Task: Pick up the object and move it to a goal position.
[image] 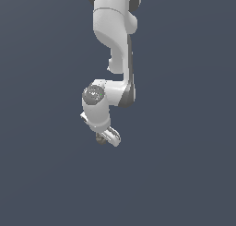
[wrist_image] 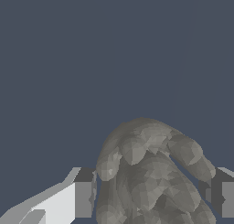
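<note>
The object [wrist_image: 151, 173] is a lumpy grey-brown, rock-like clump that fills the space between my two fingers in the wrist view. One finger [wrist_image: 82, 198] presses one side of it and the other finger [wrist_image: 224, 195] the opposite side. In the exterior view the white arm reaches down from above, and the gripper [image: 105, 137] is tilted, shut on the object [image: 99, 138], of which only a small dark bit shows beside the fingers. No goal marker shows in either view.
A plain dark blue-grey surface [image: 184, 174] surrounds the arm on all sides in the exterior view. No other objects, containers or edges show in either view.
</note>
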You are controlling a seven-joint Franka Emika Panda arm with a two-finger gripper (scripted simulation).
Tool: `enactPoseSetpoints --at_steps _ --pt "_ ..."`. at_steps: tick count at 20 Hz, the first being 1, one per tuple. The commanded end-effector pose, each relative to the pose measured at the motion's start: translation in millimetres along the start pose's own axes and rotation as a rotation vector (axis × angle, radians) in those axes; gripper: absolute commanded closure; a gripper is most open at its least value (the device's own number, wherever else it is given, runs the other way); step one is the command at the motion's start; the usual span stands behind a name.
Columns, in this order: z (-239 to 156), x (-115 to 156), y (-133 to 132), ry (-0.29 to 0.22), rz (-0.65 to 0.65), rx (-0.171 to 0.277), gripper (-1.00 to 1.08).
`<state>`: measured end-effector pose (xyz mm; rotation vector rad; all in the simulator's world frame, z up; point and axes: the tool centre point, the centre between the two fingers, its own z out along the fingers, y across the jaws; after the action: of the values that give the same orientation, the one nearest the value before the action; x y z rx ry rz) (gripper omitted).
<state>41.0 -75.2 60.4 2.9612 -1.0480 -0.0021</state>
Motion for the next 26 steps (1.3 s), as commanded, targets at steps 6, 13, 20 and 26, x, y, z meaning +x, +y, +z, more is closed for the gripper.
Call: enactPoseSetpoints --at_steps 6,13,20,26 --pt "-33.9 -7.2 -1.5 0.001 0.0 0.001 1.08" --pt "-96.4 -20.7 -3.3 0.001 0.0 0.001 1.08" --pt "-180.0 -38.1 -5.7 0.001 0.001 0.001 1.08" --pt "-252.6 -52.7 -8.3 0.002 0.001 0.0 1.08"
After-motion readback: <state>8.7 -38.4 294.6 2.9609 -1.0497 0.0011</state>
